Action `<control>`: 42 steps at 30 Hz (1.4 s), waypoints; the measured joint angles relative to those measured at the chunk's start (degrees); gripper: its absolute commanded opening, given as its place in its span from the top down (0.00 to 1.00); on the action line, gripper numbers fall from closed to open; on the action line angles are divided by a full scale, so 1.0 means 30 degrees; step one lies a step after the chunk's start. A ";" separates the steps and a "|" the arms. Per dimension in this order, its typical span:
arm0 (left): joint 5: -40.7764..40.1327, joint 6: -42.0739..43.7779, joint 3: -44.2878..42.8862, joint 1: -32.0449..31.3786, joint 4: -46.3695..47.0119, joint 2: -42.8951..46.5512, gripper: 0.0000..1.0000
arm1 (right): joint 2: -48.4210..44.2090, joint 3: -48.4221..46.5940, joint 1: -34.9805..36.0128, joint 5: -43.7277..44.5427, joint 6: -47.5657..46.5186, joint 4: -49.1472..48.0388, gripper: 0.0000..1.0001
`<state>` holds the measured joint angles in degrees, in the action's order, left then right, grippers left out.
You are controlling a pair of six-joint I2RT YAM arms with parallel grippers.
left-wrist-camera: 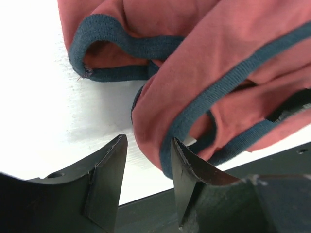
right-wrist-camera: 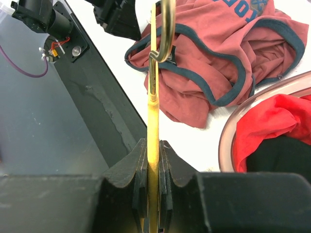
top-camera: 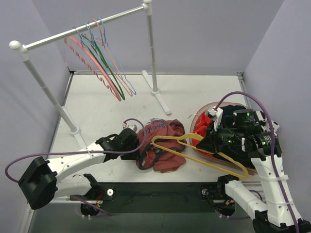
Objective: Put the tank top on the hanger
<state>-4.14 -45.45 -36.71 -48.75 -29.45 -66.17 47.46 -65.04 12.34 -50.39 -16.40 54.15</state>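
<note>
White tabletop (top-camera: pixel 97 107), near edge: my right claw (right-wrist-camera: pixel 153 145) clamps the smooth yellow plastic hanger (right-wrist-camera: pixel 153 111); my left claw (left-wrist-camera: pixel 148 145) gapes beside the crumpled rust-red tank top (left-wrist-camera: pixel 233 48), ribbed dark trim.

The print (right-wrist-camera: pixel 250 10) on the tank top (right-wrist-camera: pixel 194 92) is cut off by the right wrist view's upper edge.

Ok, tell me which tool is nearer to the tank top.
Left. The left tool sits open against a trimmed fold of the tank top; the right tool is off to its right, clamped on the hanger.
</note>
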 measured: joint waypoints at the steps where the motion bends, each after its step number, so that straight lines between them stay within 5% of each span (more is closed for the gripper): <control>1: -0.0007 -0.0080 -0.0073 -0.0036 0.0029 -0.0379 0.48 | 0.0000 0.0029 0.0000 0.0000 0.0029 -0.0007 1.00; 25: 0.0627 -0.0940 -0.1137 -0.1224 0.0714 -0.2390 0.45 | 0.0525 0.0291 0.0029 -0.0007 0.0175 -0.0277 1.00; 29: 0.0350 -0.1049 -0.2055 -0.1239 0.0153 -0.3818 0.60 | 0.0758 0.0291 0.0036 -0.0007 0.0175 -0.0277 1.00; 32: 0.0197 -0.0976 -0.2543 -0.1282 -0.0080 -0.4167 0.85 | 0.0816 0.0291 0.0036 -0.0022 0.0175 -0.0284 1.00; 33: 0.0109 -0.0889 -0.2645 -0.1311 -0.0153 -0.4153 1.00 | 0.0816 0.0291 0.0036 -0.0036 0.0175 -0.0284 1.00; 42: -0.0044 -0.0248 -0.2856 -0.1290 -0.1377 -0.1355 1.00 | 0.1144 0.0291 0.0772 -0.0313 -0.0874 -0.0044 1.00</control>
<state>-4.27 -46.19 -45.28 -52.62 -33.58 -70.24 50.89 -64.16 14.66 -51.33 -19.03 54.02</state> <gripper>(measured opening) 0.031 0.093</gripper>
